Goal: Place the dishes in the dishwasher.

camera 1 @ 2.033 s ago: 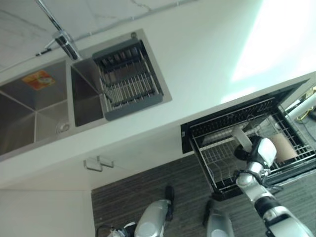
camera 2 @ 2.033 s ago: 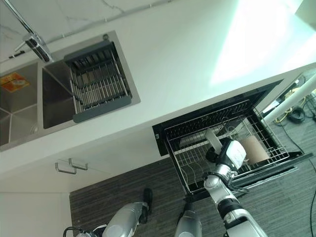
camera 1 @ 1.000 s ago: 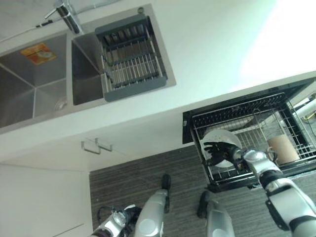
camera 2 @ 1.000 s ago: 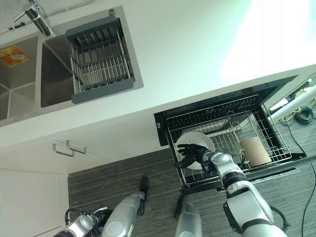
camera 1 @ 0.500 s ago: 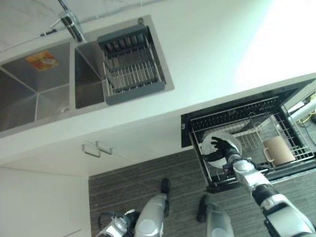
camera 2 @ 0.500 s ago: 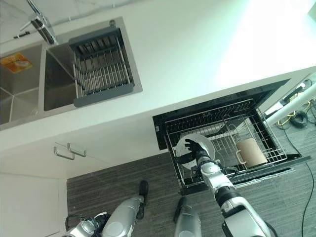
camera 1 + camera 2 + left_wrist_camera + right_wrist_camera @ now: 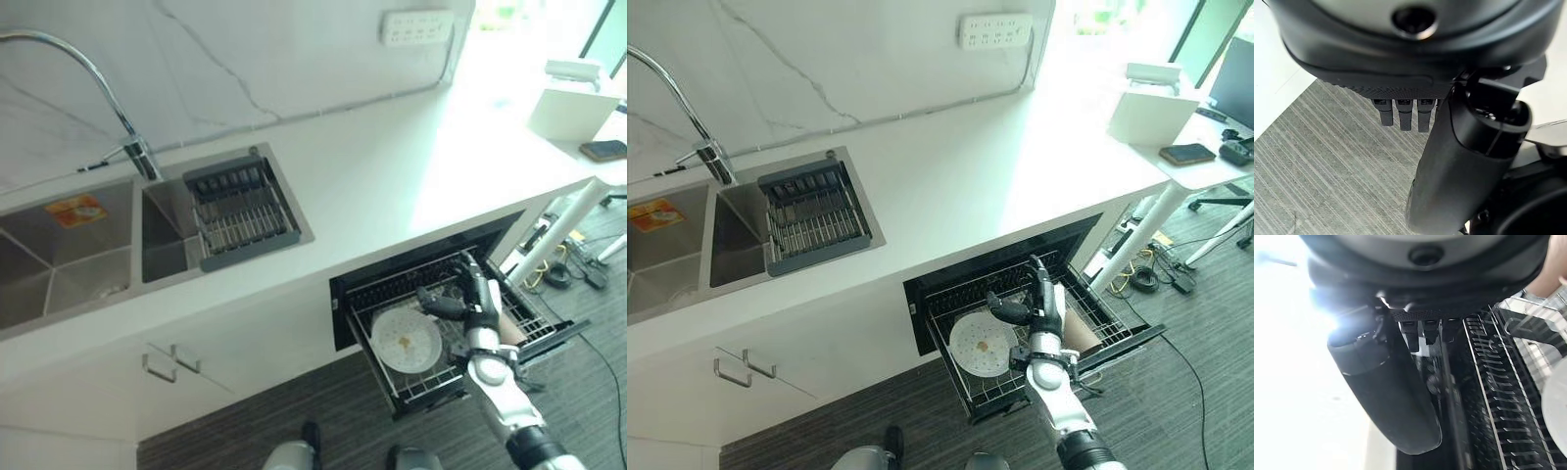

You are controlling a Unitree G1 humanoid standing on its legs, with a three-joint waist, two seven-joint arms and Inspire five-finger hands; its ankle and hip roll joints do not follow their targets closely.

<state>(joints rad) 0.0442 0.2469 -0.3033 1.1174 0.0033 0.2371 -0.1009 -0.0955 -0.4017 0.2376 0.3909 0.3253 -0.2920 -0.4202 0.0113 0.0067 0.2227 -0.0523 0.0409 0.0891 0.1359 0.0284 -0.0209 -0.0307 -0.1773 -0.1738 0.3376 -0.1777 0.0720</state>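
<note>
A: Survey the scene from the left.

B: A stainless double sink [image 7: 69, 250] sits in the white counter [image 7: 950, 176], with a dark grey slatted drying rack [image 7: 240, 211] across its right-hand basin. Below the counter, the black pull-out dishwasher drawer [image 7: 1122, 348] stands open with its wire rack [image 7: 965, 387] exposed. A round white plate with a small brown mark [image 7: 983, 344] lies in the rack's left section. A tan cylindrical cup [image 7: 1080, 333] rests to the right of it.

A: State of the hands?

B: The right hand [image 7: 1042, 294] is above the rack, just beside the plate's far edge; fingers straight and extended, thumb spread toward the plate, nothing held. The left hand [image 7: 1459, 161] shows in its wrist view over grey striped floor [image 7: 1327, 171], fingers straight and relaxed, empty.

A: Orientation of the plate?

B: It lies nearly flat, face upward. A round plate has no long axis in plan; its thin axis points roughly up. Whether it leans on the tines cannot be told.

A: Step in hand?

B: Judged as release and withdrawal after placement. To do it well, lift the right hand straight up and clear of the wire tines before swinging away, keeping the thumb from catching the plate rim. The plate would seat more securely standing on edge between tines.
</note>
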